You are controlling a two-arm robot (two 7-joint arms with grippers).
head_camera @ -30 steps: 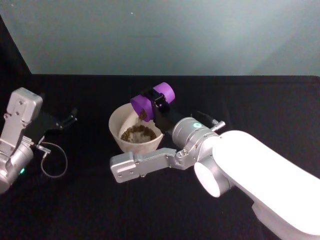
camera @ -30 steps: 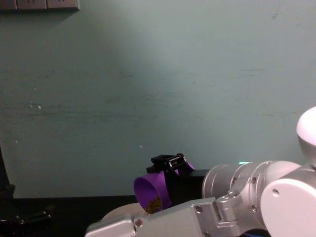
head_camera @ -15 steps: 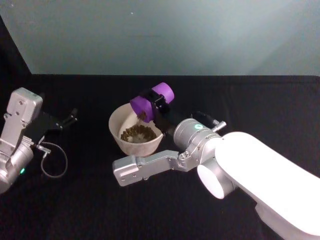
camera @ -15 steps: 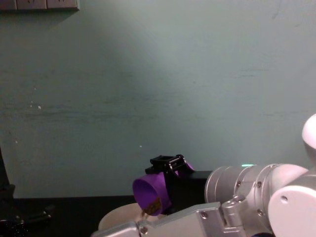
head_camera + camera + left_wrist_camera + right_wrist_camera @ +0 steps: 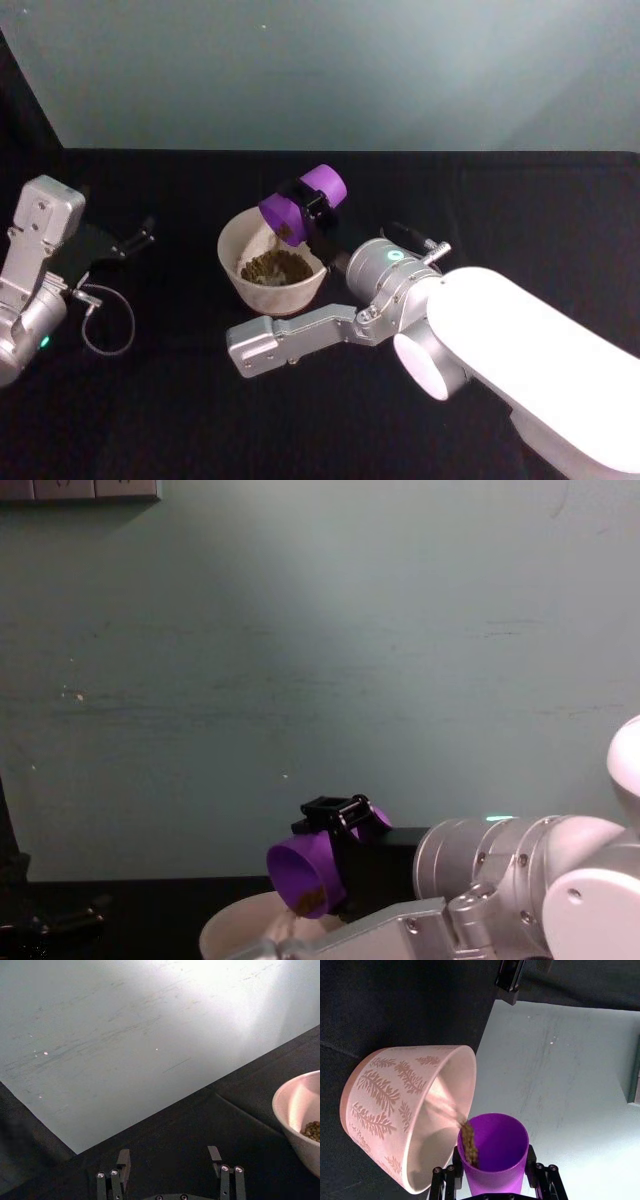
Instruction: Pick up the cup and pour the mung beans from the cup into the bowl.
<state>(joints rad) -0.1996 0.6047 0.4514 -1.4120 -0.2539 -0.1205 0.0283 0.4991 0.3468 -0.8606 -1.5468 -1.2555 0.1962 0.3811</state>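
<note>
Pouring is the job, and we hold the cup (image 5: 303, 203) up over the far edge of the bowl (image 5: 228, 243), with our right pincer (image 5: 493, 1171) clamped on its sides. The cup is tipped over. Its long line runs on a slant. The bottom sits higher and farther from the bowl. The open mouth points down into the bowl. A thin line of mung beans (image 5: 468, 1142) slides out over the lip, and more of them lie in a heap in the bowl's bottom.

What could go wrong? We think the mouth hangs close to the bowl's rim, not over its middle. If we tip too fast, some beans may hit the rim, bounce and roll onto the black worktop (image 5: 150, 400). If we lower the cup, it may bump the bowl and push it. The cup looks smooth, so it might slip in our grip if we twist it more.

Our left pincer (image 5: 169, 1156) rests well away from the bowl, to its left, with its fingers apart and nothing between them.
</note>
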